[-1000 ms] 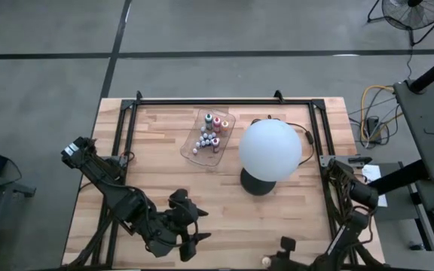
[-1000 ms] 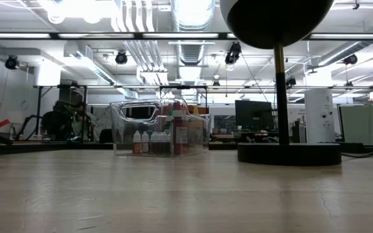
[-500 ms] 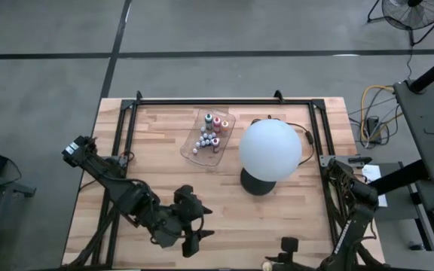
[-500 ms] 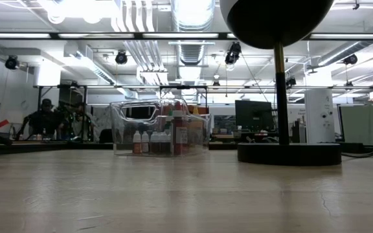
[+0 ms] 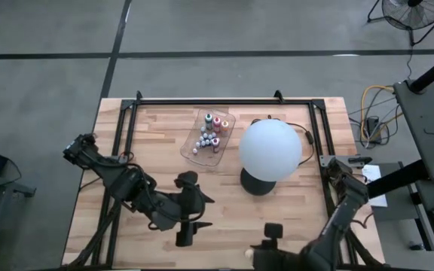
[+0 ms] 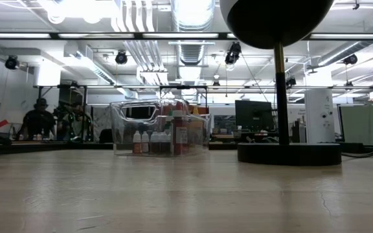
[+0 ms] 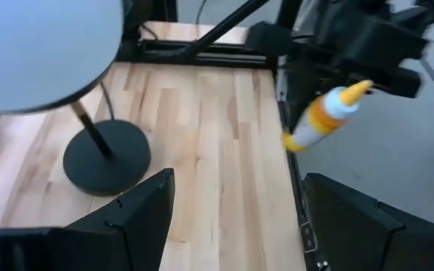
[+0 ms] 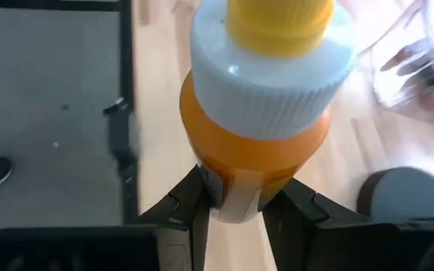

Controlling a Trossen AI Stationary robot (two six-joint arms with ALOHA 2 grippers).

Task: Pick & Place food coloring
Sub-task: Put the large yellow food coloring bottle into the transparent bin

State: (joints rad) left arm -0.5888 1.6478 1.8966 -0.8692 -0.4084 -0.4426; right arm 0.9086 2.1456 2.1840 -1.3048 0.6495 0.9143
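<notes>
A clear tray (image 5: 194, 129) at the table's far middle holds several tiny food coloring bottles (image 5: 210, 134), also seen in the low view (image 6: 162, 140). My right gripper (image 5: 255, 254) hangs above the near edge, shut on one orange food coloring bottle (image 8: 258, 120) with a white cap and yellow tip; the left wrist view shows this bottle (image 7: 320, 119) too. My left gripper (image 5: 186, 228) hovers open over the near left of the table, with nothing between its fingers (image 7: 138, 207). My right gripper pinches the bottle's orange body near its base (image 8: 232, 197) between its two fingertips. The fingers slant downward. The bottle is lifted clear of the table and tilted, its cap end (image 7: 350, 93) pointing up and back toward the wrist.
A big white globe (image 5: 270, 150) on a thin stem and black round base (image 5: 256, 183) stands right of the tray; the base (image 6: 289, 154) shows in the low view. A black frame (image 5: 224, 102) runs round the table's edges. Bare wood (image 5: 224, 203) lies between the arms.
My right gripper has risen with the orange bottle and moved toward the table's left, away from the near edge. My left gripper has moved up and toward the far edge, rolling its wrist as it went, and has stayed open.
</notes>
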